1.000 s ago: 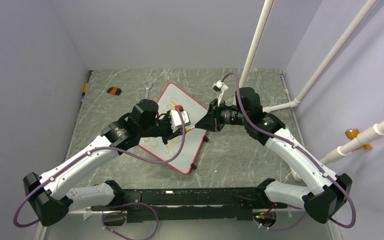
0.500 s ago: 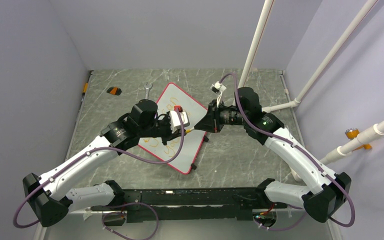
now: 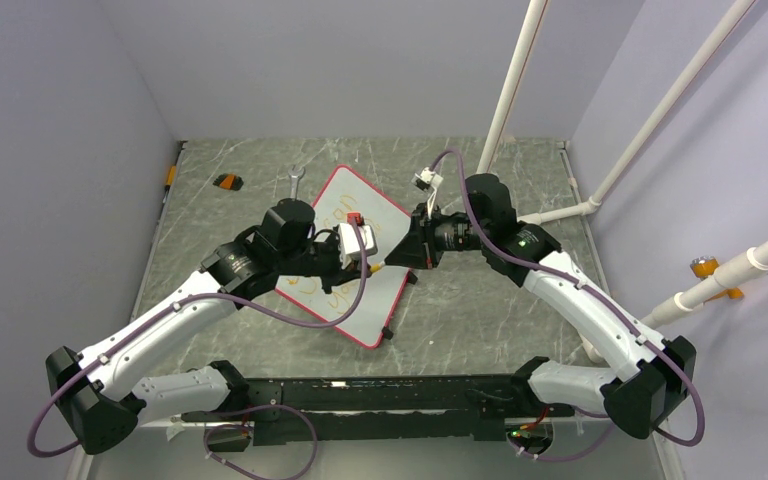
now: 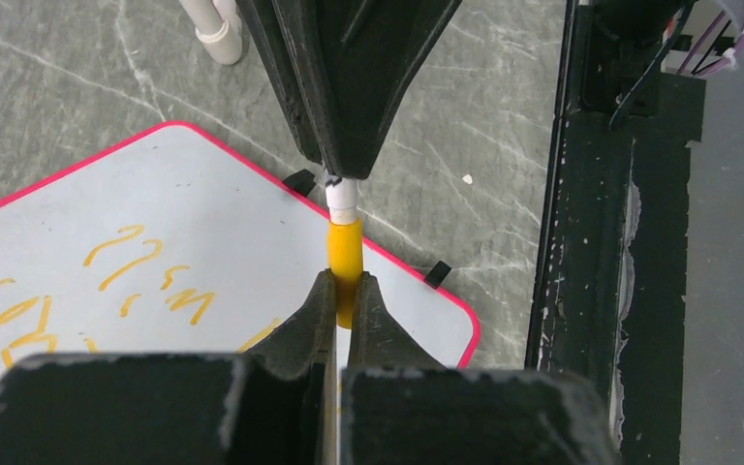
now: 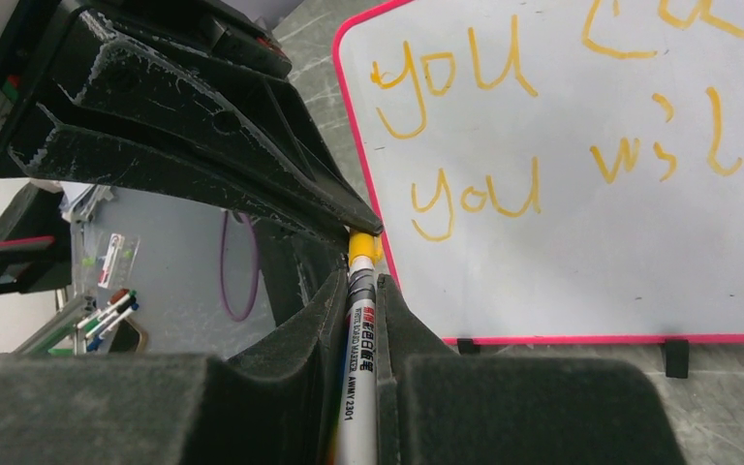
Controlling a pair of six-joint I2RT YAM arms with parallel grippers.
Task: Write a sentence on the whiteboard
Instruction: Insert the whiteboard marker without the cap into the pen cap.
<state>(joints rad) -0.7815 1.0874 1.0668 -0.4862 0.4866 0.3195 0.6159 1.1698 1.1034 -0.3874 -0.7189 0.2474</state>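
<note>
Firmly closed, the left gripper (image 4: 342, 291) pinches a yellow cap (image 4: 346, 254) between its jaws, which stand almost touching. Facing it tip to tip, the right gripper (image 5: 361, 283) is clamped narrowly around the grey-white barrel of a marker (image 5: 357, 373). The marker's long axis runs straight from one gripper to the other, roughly side to side in the overhead view, held level above the desk (image 3: 465, 305). The cap appears to sit on the marker's end; whether it is pressed fully home cannot be told.

Below and mostly toward the left gripper's side lies the whiteboard (image 3: 381, 214), flat on the desk and turned at an angle, its pink frame passing just under the meeting point. The sentence (image 5: 504, 145) is written in orange in two lines, reading "you can" above "you will", though the first line is cut off in the right wrist view. The writing looks finished, so recapping seems the step in hand.

Both arms reach inward from the near corners, elbows bent outward, wrists level and pointed at each other. The left arm (image 3: 175, 320) hangs over the board; the right arm (image 3: 580, 300) stays beside it.
</note>
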